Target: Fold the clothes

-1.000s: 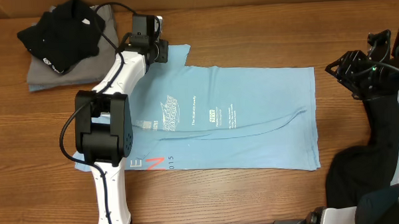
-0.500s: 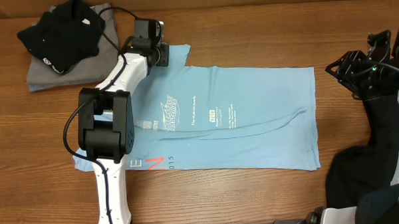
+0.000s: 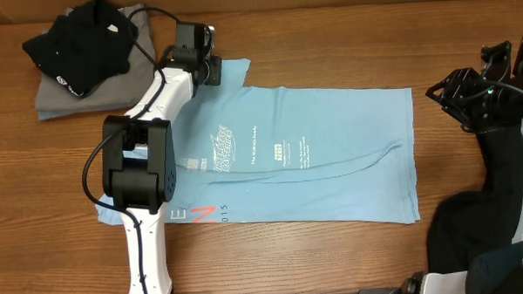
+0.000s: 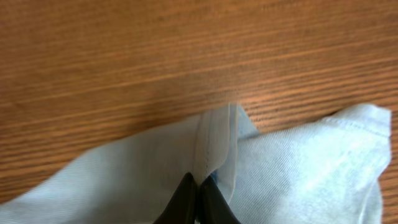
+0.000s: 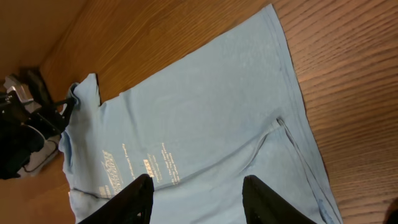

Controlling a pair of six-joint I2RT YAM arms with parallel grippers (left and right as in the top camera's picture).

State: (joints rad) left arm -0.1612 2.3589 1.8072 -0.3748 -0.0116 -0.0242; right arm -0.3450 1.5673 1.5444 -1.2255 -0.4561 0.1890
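Well, far left the black garment (image 3: 79,40) sat bunched on a grey pile (image 3: 50,100); the left tool (image 4: 196,186) was clamped on the sleeve hem of the light blue T-shirt (image 3: 331,153), spread flat on the desk (image 3: 335,267), one long side already folded in; the right tool (image 5: 198,185) hung apart, empty. Nearly everything remained, I judged.
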